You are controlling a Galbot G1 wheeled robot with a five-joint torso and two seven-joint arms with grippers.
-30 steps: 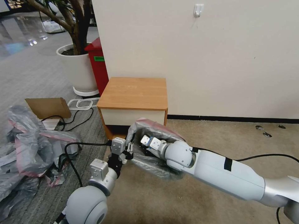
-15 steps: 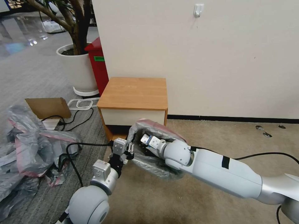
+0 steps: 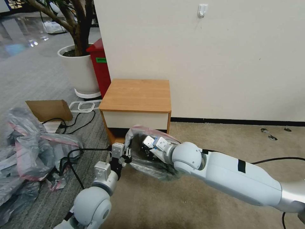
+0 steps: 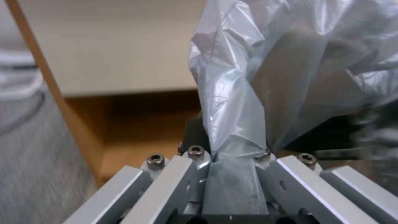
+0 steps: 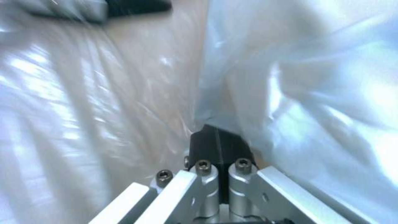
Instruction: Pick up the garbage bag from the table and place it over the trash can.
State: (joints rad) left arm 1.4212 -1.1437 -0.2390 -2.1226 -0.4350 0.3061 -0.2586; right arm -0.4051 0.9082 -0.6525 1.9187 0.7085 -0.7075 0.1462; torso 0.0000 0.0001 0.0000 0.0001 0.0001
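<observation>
Two end effectors hold one thin, crinkly grey translucent garbage bag with a pink rim (image 3: 149,159) low before the light-brown wooden tabletop cabinet (image 3: 136,95). The left end effector (image 4: 232,161) pinches a bunched fold of plastic. The right end effector (image 5: 219,146), just beside it inside the bag, has its black pads pressed together on the film.

Right gripper (image 5: 219,146): black pads pressed together, a fold of the bag (image 5: 298,93) seemingly caught at their tips. Translucent grey plastic billows on both sides, surrounding the gripper.
</observation>
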